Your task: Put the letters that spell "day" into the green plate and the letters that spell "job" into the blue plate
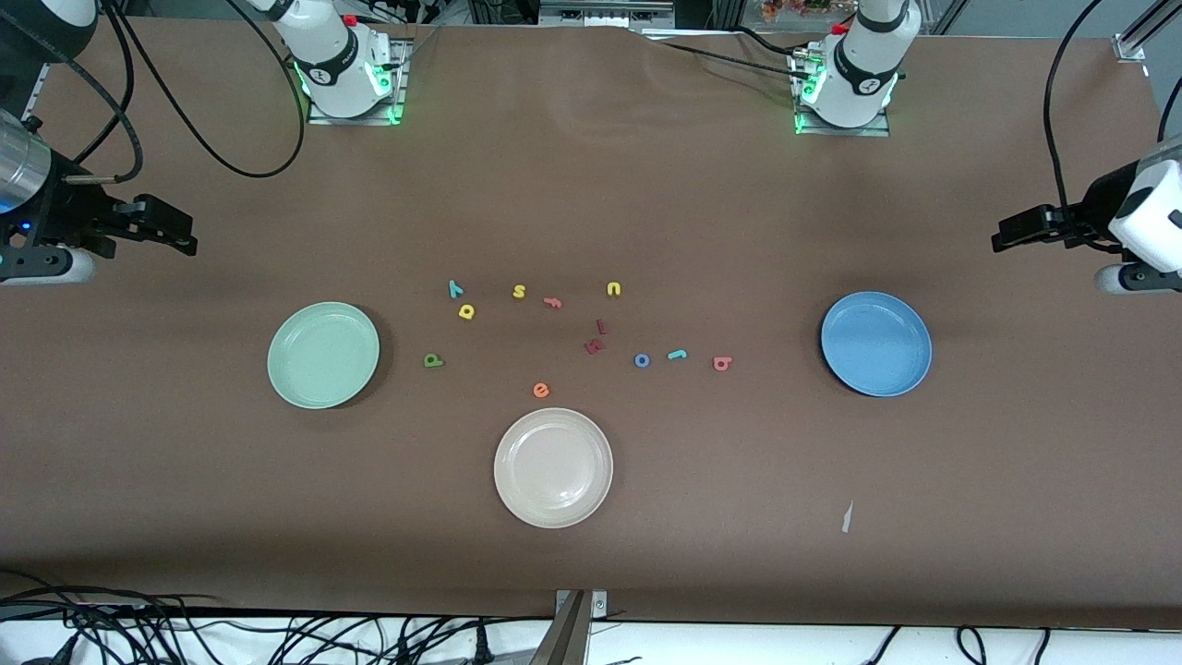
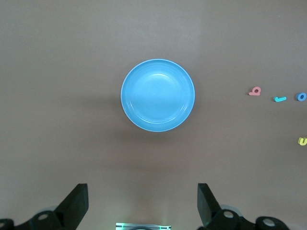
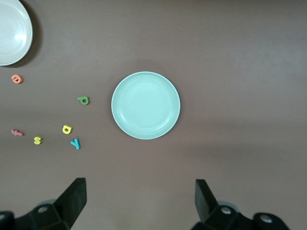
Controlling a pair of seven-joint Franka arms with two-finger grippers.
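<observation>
The green plate lies toward the right arm's end, the blue plate toward the left arm's end; both hold nothing. Between them lie the dark green d, yellow a and teal y, then the blue o, teal j and pinkish b. My right gripper hangs open over bare table at its end. My left gripper does the same at its own end.
A cream-white plate sits nearest the front camera, mid-table. Other letters lie among the task's: yellow s, pink f, yellow u, two dark red letters, orange e. A paper scrap lies near the front edge.
</observation>
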